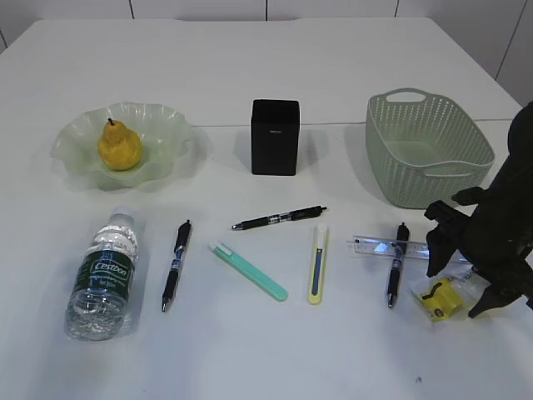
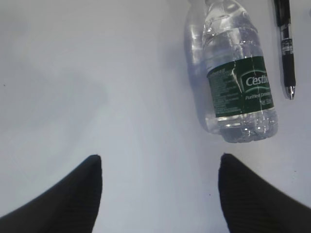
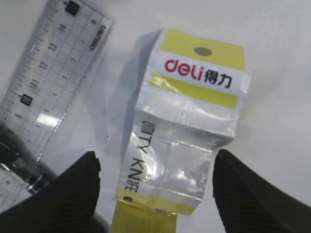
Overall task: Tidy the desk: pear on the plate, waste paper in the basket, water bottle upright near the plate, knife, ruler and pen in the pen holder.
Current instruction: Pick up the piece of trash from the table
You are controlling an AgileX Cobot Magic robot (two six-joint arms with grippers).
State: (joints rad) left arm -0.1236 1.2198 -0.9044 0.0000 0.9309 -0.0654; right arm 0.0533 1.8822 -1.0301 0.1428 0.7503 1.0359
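While the pear (image 1: 119, 146) already sat on the ruffled green glass plate (image 1: 166, 125) at the far left of the white bench (image 1: 266, 75), the rest of the task's things lay scattered in front. The water bottle (image 1: 103, 276) lay on its side at the near left, cap toward the plate, with a black pen (image 1: 176, 265) just beside it. A second black pen (image 1: 278, 218) lay in front of the black pen holder (image 1: 275, 137), which stood upright mid-bench. Between them and the near edge lay a teal utility knife (image 1: 248, 271) and a yellow utility knife (image 1: 317, 263), apart from each other. To the right, a third pen (image 1: 396, 264) lay across a clear ruler (image 1: 375, 247), in front of the pale green basket (image 1: 425, 148).

The crumpled knife packaging (image 3: 187, 121), clear plastic with a yellow card marked "deli", lay on the bench beside the ruler. The right end effector (image 3: 155, 187) hung over it with its fingers spread to either side of the wrapper; whether they touched it could not be told. The left end effector (image 2: 160, 189) hovered above bare bench with its fingers apart, the bottle's base just beyond them and nothing between.
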